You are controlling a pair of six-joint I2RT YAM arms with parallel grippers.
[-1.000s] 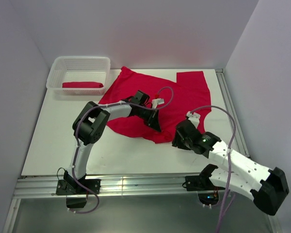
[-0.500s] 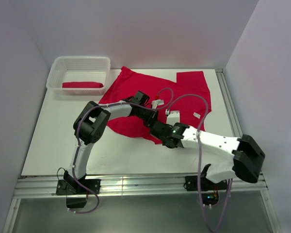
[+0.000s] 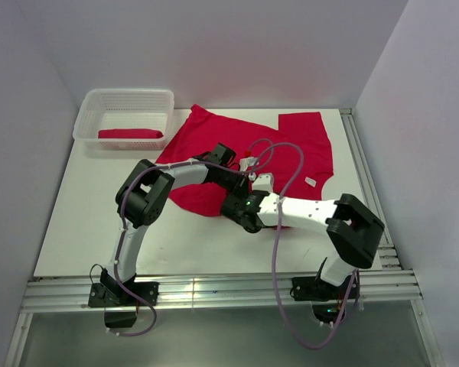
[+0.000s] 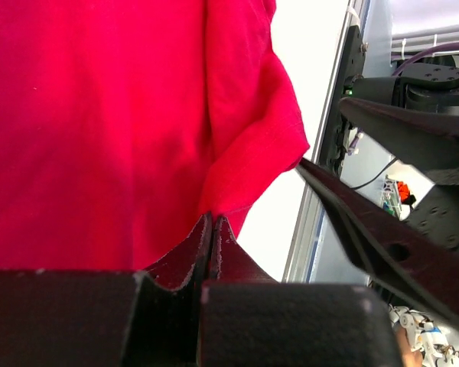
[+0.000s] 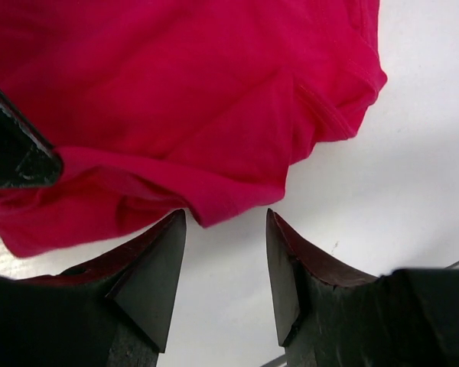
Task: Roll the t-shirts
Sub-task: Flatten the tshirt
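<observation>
The left gripper point(image 4: 212, 223) has its jaws pressed together on a small fold at the near edge of the crimson-red short-sleeved t-shirt of thin soft cloth point(image 4: 99, 115). The cloth rises out of the pinch in a loose ridge. Just beside it the right gripper point(image 5: 223, 220) is spread, one finger on each side of the same doubled-over edge, and it holds nothing yet.

The first risk is the tight spacing. In the left wrist view a finger of the right gripper sits very near the pinch, so a small sideways drift while closing could knock the two grippers together. The second risk is the bite. The edge only just reaches between the spread fingers, so they may shut on bare white table point(image 5: 382, 183) or catch only the top layer. The roll would then start crooked. The left pinch also looks shallow, and a pull could slide such thin cloth free.

Farther out, most of the shirt lies flat across the far middle of the table, and its rumpled sleeve could bunch into the roll. The right arm's purple cable point(image 3: 279, 153) loops above the cloth and might drag it. The second red shirt point(image 3: 130, 134) lies rolled in the white plastic mesh basket point(image 3: 168, 103) at the far left corner.
</observation>
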